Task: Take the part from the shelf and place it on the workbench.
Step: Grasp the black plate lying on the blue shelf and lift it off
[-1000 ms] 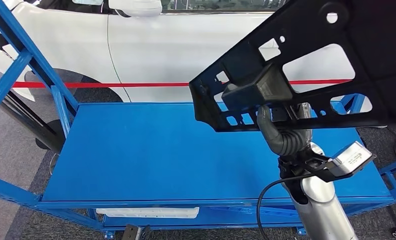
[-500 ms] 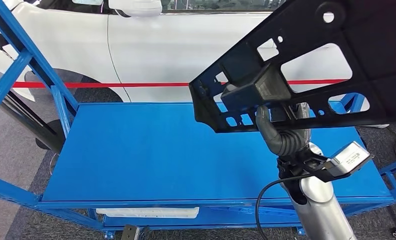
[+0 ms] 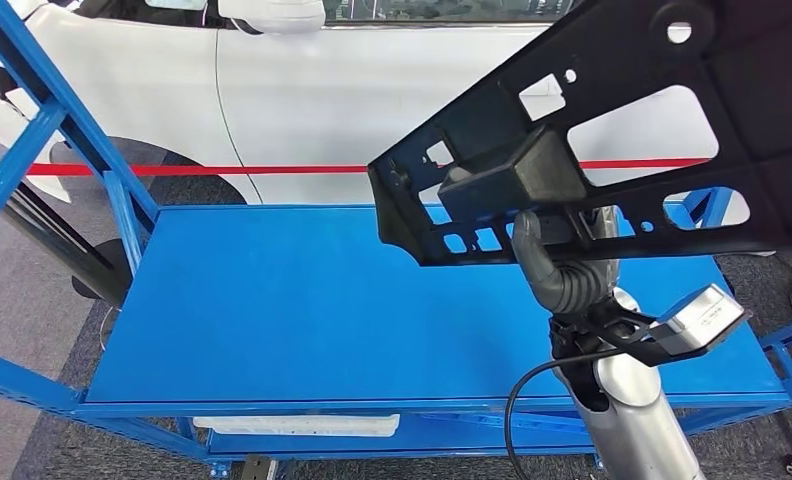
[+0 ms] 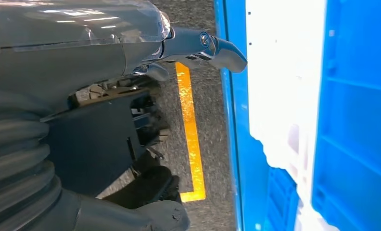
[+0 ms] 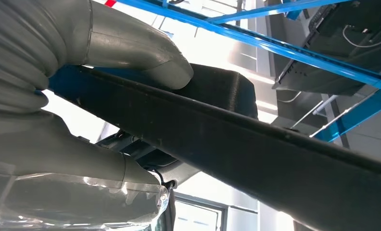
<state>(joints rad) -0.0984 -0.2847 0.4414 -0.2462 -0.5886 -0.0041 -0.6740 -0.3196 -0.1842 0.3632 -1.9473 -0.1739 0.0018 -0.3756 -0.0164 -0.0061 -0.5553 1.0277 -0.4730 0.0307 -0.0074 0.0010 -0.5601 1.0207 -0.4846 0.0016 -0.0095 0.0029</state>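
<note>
Part [image 3: 612, 110]: large black plastic panel with cut-outs, held up in the air above the blue bench [image 3: 302, 300], tilted, not touching it. Right hand [image 3: 557, 255] grips it from below at its lower edge, by a boxy protrusion; right wrist view confirms it, thumb [image 5: 145, 57] pressed on the part's black edge [image 5: 256, 144].

Left hand [image 4: 107, 134] hangs low beside the blue frame, over grey floor with a yellow line [image 4: 191, 130]. Fingers are mostly hidden behind dark parts, so I can't tell if it's open or closed; nothing visibly held.

Below the bench top, a lower level carries a white flat piece [image 3: 292, 425]; the left wrist view shows a blue crate wall [image 4: 361, 110] next to something white. Contents unclear.

White car [image 3: 352, 90] and red barrier tape [image 3: 172, 169] sit behind the bench.
</note>
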